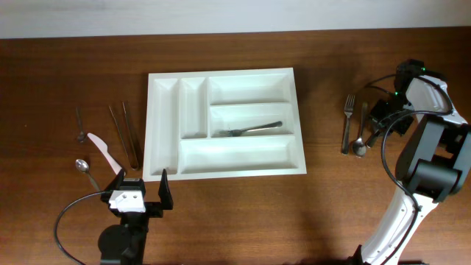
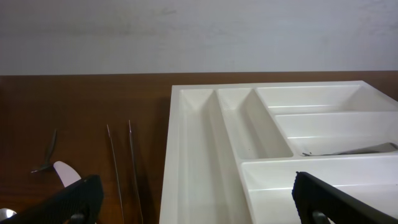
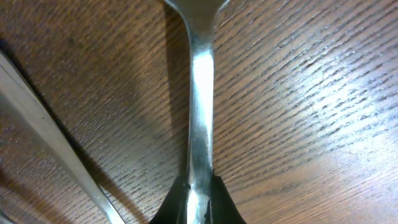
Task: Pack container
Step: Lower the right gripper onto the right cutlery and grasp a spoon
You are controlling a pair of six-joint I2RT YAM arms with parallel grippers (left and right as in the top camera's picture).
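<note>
The white container (image 1: 154, 125) lies at the table's middle, with one fork (image 1: 250, 129) in its middle long compartment. My right gripper (image 1: 380, 131) is at the far right, shut on the handle of a steel spoon (image 3: 200, 93) that lies on the wood. The spoon's bowl (image 1: 359, 149) points toward the front. In the right wrist view the black fingertips (image 3: 217, 202) pinch the handle from both sides. My left gripper (image 1: 140, 193) hovers open at the container's front left corner with nothing between its fingers. The left wrist view shows the container (image 2: 193, 155) just ahead of the gripper (image 2: 199, 205).
Two forks (image 1: 346, 125) (image 1: 362, 118) lie beside the held spoon; one handle (image 3: 50, 143) shows beside it. Left of the container lie a small spoon (image 1: 79, 125), two thin sticks (image 1: 126, 132), a white knife (image 1: 103, 151) and another spoon (image 1: 85, 169).
</note>
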